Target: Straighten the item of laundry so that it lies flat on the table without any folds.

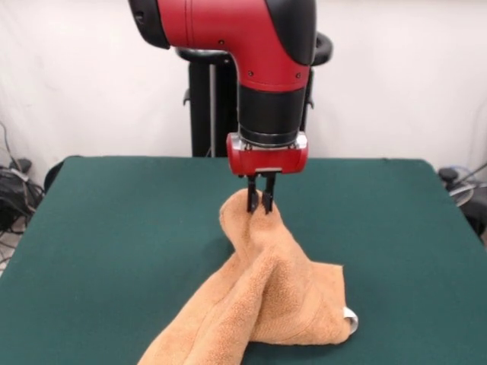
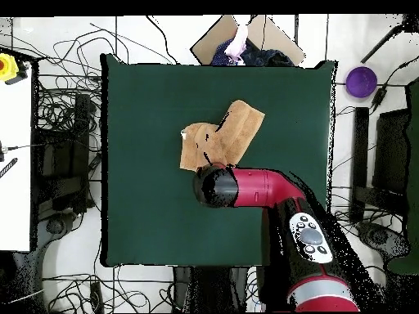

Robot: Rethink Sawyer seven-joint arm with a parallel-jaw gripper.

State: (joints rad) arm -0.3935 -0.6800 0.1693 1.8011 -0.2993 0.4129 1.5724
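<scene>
Right now my gripper [image 1: 260, 205] is pinched on a raised peak of the towel [image 1: 266, 296], which lies bunched mid-table [image 1: 114, 228]. Thin grip: it could slip, or dragging might only shift the folds.

The towel [image 1: 266, 296] is orange-tan terry cloth, looped and rough, with a smooth white tag [image 1: 351, 319] at its edge. Under it, the table [image 1: 114, 228] is matt dark green felt. Above the towel, the arm [image 1: 251, 38] has glossy red and black plastic shells.
</scene>
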